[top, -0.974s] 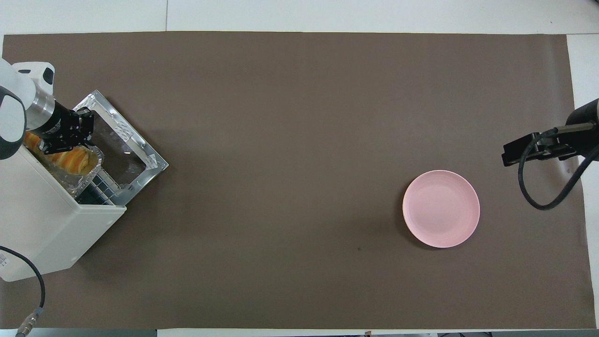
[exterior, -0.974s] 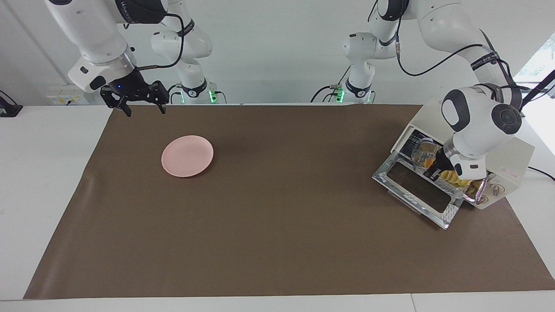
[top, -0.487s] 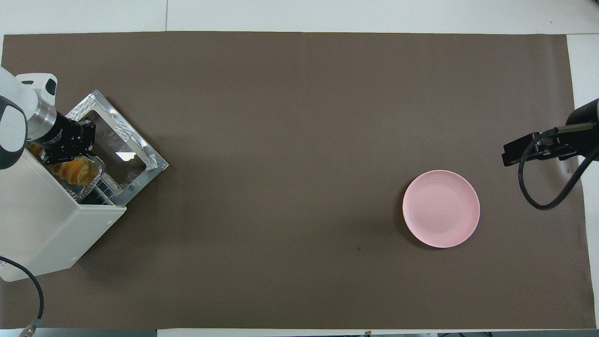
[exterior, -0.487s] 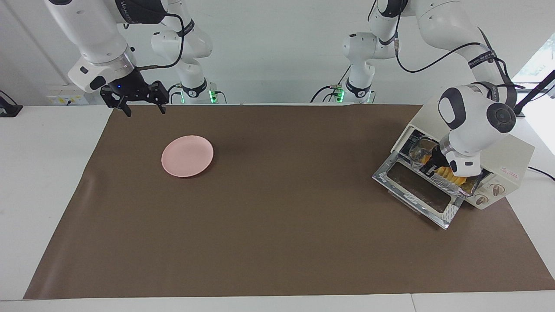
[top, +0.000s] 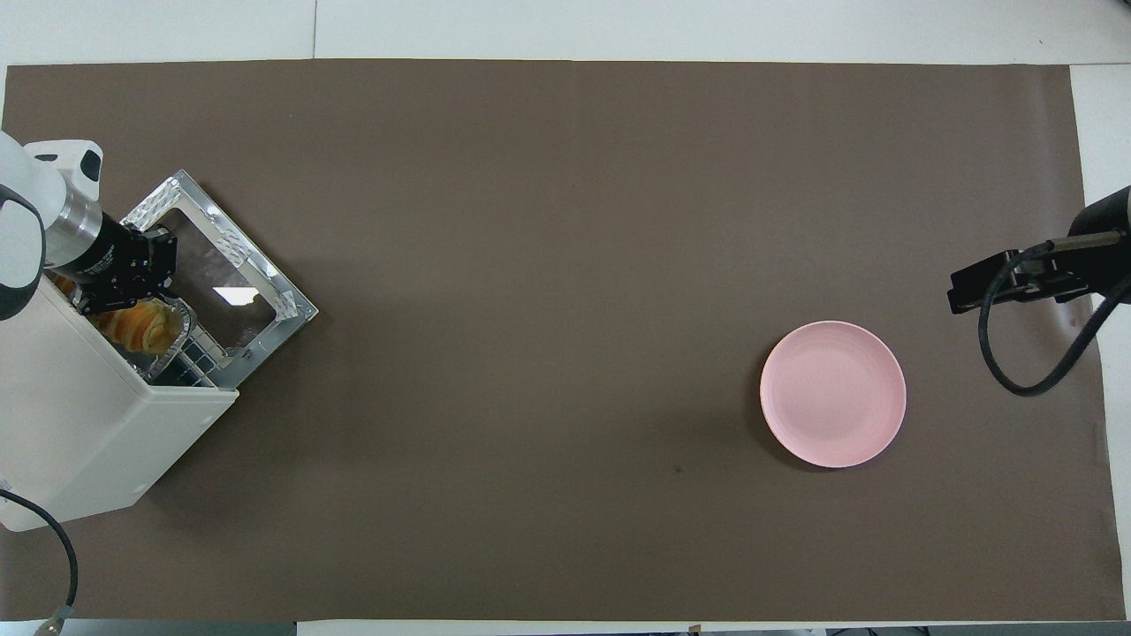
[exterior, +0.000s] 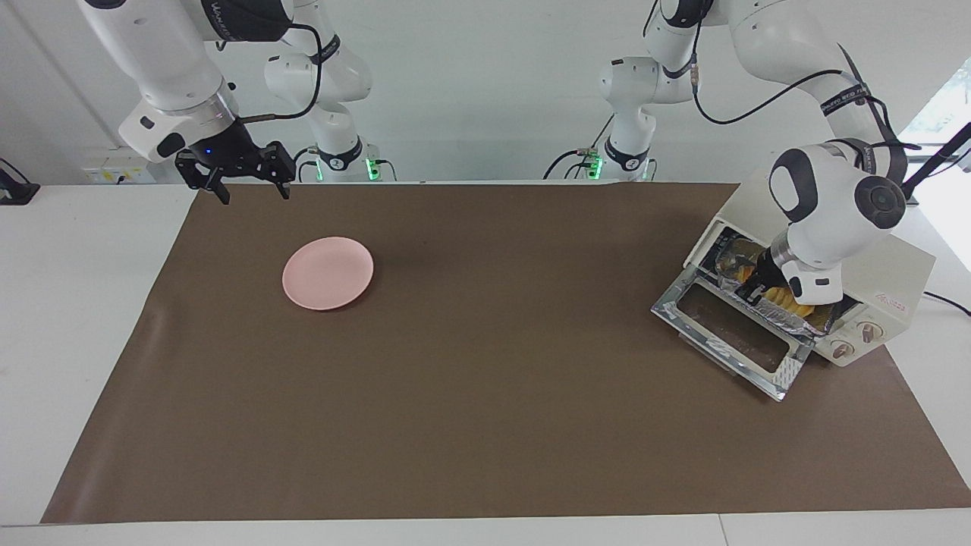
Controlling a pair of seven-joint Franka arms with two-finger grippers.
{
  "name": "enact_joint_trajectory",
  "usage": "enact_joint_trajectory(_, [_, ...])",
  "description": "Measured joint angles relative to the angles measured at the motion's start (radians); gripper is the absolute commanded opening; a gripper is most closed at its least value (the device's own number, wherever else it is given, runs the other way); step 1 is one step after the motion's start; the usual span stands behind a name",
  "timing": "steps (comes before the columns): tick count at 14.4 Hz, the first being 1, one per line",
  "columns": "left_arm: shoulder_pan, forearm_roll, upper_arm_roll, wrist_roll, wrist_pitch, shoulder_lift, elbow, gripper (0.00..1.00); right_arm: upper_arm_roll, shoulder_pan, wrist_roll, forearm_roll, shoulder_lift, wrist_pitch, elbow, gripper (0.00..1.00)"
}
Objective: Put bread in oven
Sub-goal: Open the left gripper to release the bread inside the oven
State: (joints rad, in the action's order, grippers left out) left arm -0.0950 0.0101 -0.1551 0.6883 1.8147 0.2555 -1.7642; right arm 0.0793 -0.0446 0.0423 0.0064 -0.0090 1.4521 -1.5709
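The cream-white oven stands at the left arm's end of the table with its glass door dropped open. The yellow-orange bread lies in a crinkled foil tray that sits in the oven's mouth, one end still showing. My left gripper is in the opening, shut on the tray's rim beside the bread. Over the brown mat's corner by its own base, my right gripper waits in the air, open and holding nothing.
A round pink plate lies on the brown mat toward the right arm's end. The left arm's cable hangs over the table's near corner.
The left gripper has pushed the foil tray and bread deeper into the oven; less of the tray overhangs the door now. The right arm has not moved.
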Motion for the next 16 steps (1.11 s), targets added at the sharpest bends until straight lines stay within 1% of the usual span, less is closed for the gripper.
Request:
enact_joint_trajectory(7, [-0.001,-0.003,0.003,-0.035,-0.012,-0.006,-0.005,0.0,0.0,0.0,0.0,0.0,0.0,0.0,0.0,1.0])
enact_joint_trajectory(8, [-0.001,-0.004,0.004,-0.041,-0.012,-0.007,-0.006,0.27,0.0,0.0,0.0,0.0,0.0,0.0,0.0,1.0])
enact_joint_trajectory(9, [-0.001,-0.005,0.004,-0.046,-0.012,-0.008,-0.007,0.92,0.0,0.0,0.0,0.0,0.0,0.0,0.0,1.0])
enact_joint_trajectory(10, [-0.002,-0.006,0.005,-0.052,-0.012,-0.008,-0.008,1.0,0.0,0.0,0.0,0.0,0.0,0.0,0.0,1.0])
enact_joint_trajectory(16, [-0.005,-0.008,0.009,-0.063,-0.002,-0.011,0.002,1.0,0.0,0.0,0.0,0.0,0.0,0.0,0.0,1.0])
